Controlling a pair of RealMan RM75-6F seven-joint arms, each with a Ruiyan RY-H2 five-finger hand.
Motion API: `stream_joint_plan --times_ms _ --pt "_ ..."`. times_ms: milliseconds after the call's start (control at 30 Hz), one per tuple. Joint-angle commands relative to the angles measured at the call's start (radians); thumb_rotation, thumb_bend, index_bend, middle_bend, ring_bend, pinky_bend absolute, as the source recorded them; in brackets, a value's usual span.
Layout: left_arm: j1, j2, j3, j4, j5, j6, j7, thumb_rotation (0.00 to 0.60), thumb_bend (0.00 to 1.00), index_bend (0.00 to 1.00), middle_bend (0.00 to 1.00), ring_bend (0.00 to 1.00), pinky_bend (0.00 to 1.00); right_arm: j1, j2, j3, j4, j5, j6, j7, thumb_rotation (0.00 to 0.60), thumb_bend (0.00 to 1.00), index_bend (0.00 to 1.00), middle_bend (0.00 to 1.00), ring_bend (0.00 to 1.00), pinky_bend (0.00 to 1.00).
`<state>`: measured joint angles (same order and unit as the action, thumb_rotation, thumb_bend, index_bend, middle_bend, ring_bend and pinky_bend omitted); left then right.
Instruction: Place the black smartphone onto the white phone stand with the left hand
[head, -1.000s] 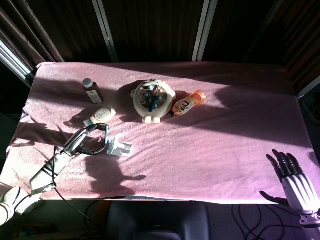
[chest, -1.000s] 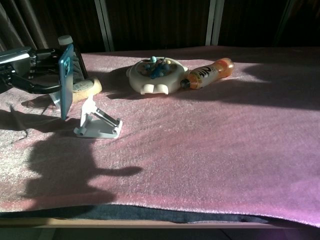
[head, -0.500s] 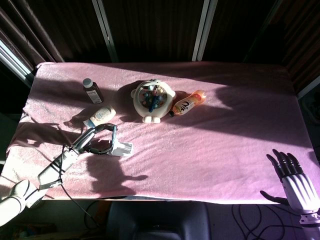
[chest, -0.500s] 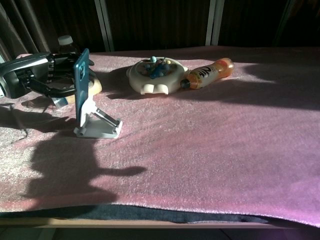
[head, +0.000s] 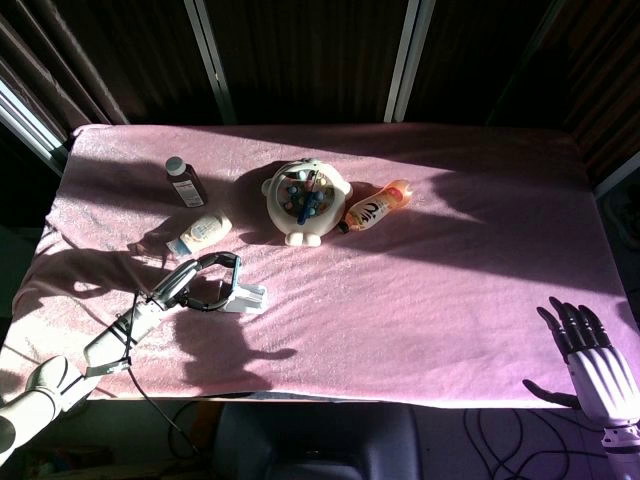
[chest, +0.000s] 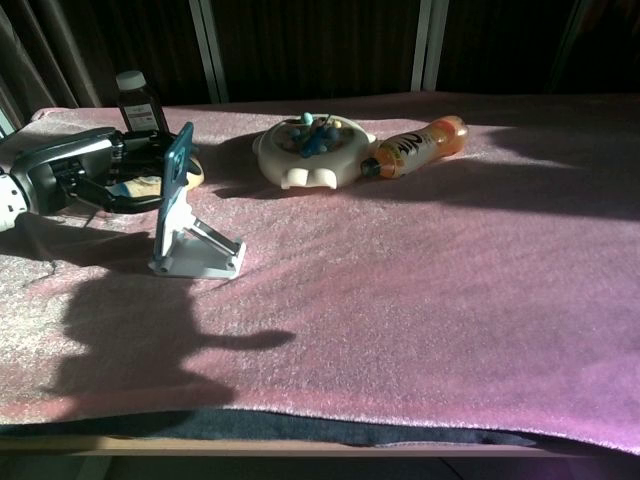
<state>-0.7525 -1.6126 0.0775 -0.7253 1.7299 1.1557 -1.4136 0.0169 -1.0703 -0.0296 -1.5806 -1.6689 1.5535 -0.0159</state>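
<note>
In the last second I carried the phone (chest: 178, 165) from close by on the left over to the stand (chest: 192, 245); one second ago it hung upright and clearly left of the stand, now it leans against the stand's back plate, with its lower edge hidden behind the plate, so I cannot tell if it sits fully in the lip; I judge the placing is almost done, only the release remains.

My left hand (chest: 85, 175) holds the phone, its fingers curled around the edges from the left side; the forearm comes in low from the lower left of the head view, nearly flat over the desk (chest: 420, 260), and the hand (head: 195, 280) reaches toward the center of that frame.

My right hand (head: 592, 358) rests at the lower right of the head view, fingers over the desk's front right corner, spread and holding nothing.

Next I must loosen the fingers slowly; a fast opening could tip the phone or push the light stand.
</note>
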Motion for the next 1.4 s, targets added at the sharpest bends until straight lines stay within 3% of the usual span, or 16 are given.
stream_joint_plan --times_ms 33,333,433,567,733,933,1100,1267,1400 --pt "0.000 -0.011 0.008 0.014 -0.003 0.004 -0.010 0.600 0.44 0.83 1.00 0.59 0.11 -0.001 0.000 0.000 0.000 -0.001 0.002 0.001 0.600 0.21 0.00 0.00 0.00 0.00" --pt "-0.004 -0.032 0.021 0.042 -0.012 0.008 -0.021 0.600 0.44 0.83 1.00 0.58 0.11 -0.002 0.002 0.000 0.003 -0.004 0.007 0.009 0.600 0.21 0.00 0.00 0.00 0.00" --pt "-0.004 -0.034 0.032 0.046 -0.007 0.015 -0.040 0.600 0.43 0.77 0.96 0.53 0.10 -0.002 0.002 -0.001 0.004 -0.004 0.006 0.010 0.600 0.21 0.00 0.00 0.00 0.00" --pt "-0.004 -0.041 0.040 0.059 -0.007 0.024 -0.071 0.600 0.38 0.64 0.80 0.40 0.07 -0.003 0.002 -0.002 0.003 -0.007 0.007 0.009 0.600 0.21 0.00 0.00 0.00 0.00" --pt "-0.003 -0.050 0.049 0.081 -0.007 0.022 -0.065 0.600 0.36 0.58 0.59 0.34 0.06 -0.005 0.003 -0.001 0.004 -0.004 0.010 0.015 0.600 0.21 0.00 0.00 0.00 0.00" --pt "-0.004 -0.056 0.059 0.093 -0.009 0.011 -0.054 0.600 0.34 0.43 0.31 0.25 0.01 -0.005 0.002 -0.002 0.007 -0.011 0.013 0.017 0.600 0.21 0.00 0.00 0.00 0.00" --pt "-0.008 -0.054 0.067 0.088 -0.010 0.004 -0.076 0.600 0.31 0.19 0.11 0.13 0.00 -0.008 0.002 -0.003 0.011 -0.016 0.021 0.027 0.600 0.21 0.00 0.00 0.00 0.00" --pt "-0.012 -0.046 0.076 0.077 -0.006 0.003 -0.093 0.600 0.29 0.05 0.01 0.03 0.00 -0.010 0.003 -0.003 0.014 -0.017 0.026 0.035 0.600 0.21 0.00 0.00 0.00 0.00" --pt "-0.014 -0.035 0.077 0.057 -0.009 0.005 -0.086 0.600 0.28 0.00 0.00 0.00 0.00 -0.010 0.004 -0.004 0.016 -0.019 0.028 0.039 0.600 0.21 0.00 0.00 0.00 0.00"
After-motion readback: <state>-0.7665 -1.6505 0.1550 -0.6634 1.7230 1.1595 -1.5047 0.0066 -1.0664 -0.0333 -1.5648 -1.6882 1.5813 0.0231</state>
